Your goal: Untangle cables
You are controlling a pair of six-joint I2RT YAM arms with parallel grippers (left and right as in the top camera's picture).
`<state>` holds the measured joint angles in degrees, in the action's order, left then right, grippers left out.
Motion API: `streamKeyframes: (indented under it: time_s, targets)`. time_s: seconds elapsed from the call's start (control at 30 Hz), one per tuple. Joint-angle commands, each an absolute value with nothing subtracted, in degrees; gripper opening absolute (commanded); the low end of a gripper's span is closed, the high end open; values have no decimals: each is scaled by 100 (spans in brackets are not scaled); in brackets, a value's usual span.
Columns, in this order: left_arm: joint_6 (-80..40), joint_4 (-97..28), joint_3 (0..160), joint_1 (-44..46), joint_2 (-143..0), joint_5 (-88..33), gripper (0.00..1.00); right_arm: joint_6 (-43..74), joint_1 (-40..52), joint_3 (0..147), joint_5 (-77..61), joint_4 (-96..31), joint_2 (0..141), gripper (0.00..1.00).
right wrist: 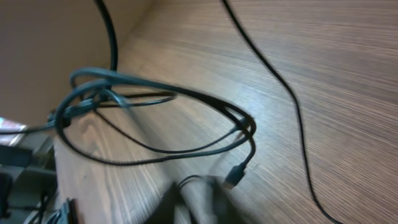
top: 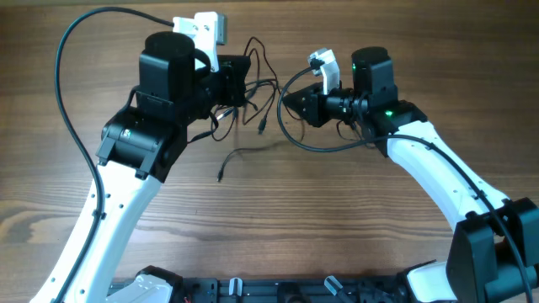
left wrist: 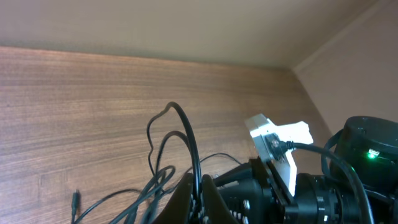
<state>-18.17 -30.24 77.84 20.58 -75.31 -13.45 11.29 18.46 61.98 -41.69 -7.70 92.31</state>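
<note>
The thin black cables (top: 253,103) hang tangled above the wooden table between my two grippers. One plug end (top: 263,129) and a loose strand end (top: 221,175) trail toward the front. My left gripper (top: 243,84) is shut on a cable strand (left wrist: 186,134), which arches up from the jaws (left wrist: 200,194) in the left wrist view. My right gripper (top: 287,99) faces it from the right, its tip closed to a point. In the right wrist view its fingers (right wrist: 208,198) are blurred, with a small cable loop (right wrist: 190,180) at the tips and a plug (right wrist: 234,177) beside them. Cable loops (right wrist: 155,118) spread beyond.
Thicker black wires run to each arm: one arcs over the left arm (top: 67,93), one loops beside the right gripper (top: 324,148). The right arm's white camera mount (left wrist: 277,138) shows close in the left wrist view. The table's far edge (left wrist: 149,56) meets a wall.
</note>
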Motion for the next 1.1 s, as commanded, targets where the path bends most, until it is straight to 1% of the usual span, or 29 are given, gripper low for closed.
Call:
streamKeyframes:
  time_s: [0.0, 0.1, 0.2, 0.3, 0.43, 0.63, 0.67, 0.73, 0.93, 1.07]
  targets:
    - [-1844, -3124, 7800, 2051, -7489, -1105, 4, 1568, 1793, 6294, -3498, -775, 9327, 4]
    - [-1409, -3505, 7789, 2040, -7502, -69, 4, 2082, 1385, 6294, -3448, -945, 9321, 4]
    - [-1212, -3763, 7789, 1938, -7671, 539, 4, 2097, 934, 6296, -3468, -1345, 9310, 4]
    - [-1197, -3811, 7789, 1678, -8064, 545, 4, 1933, 515, 6296, -3603, -1466, 9183, 4]
    - [-1192, -3828, 7787, 1398, -8930, 552, 4, 1935, -78, 6322, -3583, -1520, 8512, 4]
    - [-1199, -3828, 7782, 685, -9904, 587, 4, 1507, -1627, 6584, -3542, -2770, 7767, 4]
    - [-1227, -3826, 7782, 646, -9926, 587, 4, 1446, -1732, 6584, -3540, -2886, 7736, 5]
    - [-1240, -3820, 7782, 642, -9935, 416, 4, 1350, -1758, 6584, -3538, -3039, 7738, 4]
    - [-1243, -3835, 7782, 744, -9935, -967, 4, 1341, -1737, 6582, -3538, -3299, 7741, 4]
    - [-1243, -3739, 7782, 1439, -9935, -1090, 4, 1194, -1540, 6578, -3312, -3527, 7741, 4]
